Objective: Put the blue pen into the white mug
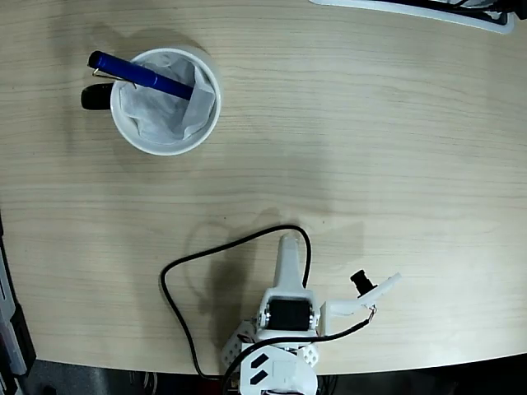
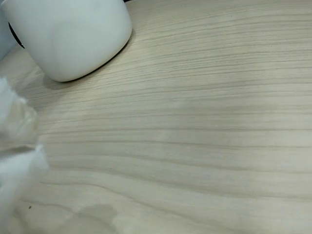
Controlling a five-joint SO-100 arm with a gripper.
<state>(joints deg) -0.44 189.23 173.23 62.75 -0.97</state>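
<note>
Blue pen (image 1: 142, 76), slim and glossy with a silver wire clip at its cap end, lies slanted across the round white mug (image 1: 167, 146) in the fixed view. Its cap end pokes out over the rim at upper left, its other end rests down on the crumpled white paper (image 1: 160, 107) lining the inside. The mug's black handle (image 1: 95, 98) sticks out to the left. Mug and pen sit at the upper left of the pale wood-grain desk (image 1: 370, 148). The white arm (image 1: 288, 284) is folded low at the bottom edge, well apart from the mug, a black cable (image 1: 177, 304) looping beside it. Jaws: whether parted or closed, I cannot tell. Wrist view shows the mug's white side (image 2: 68, 34) at top left.
</note>
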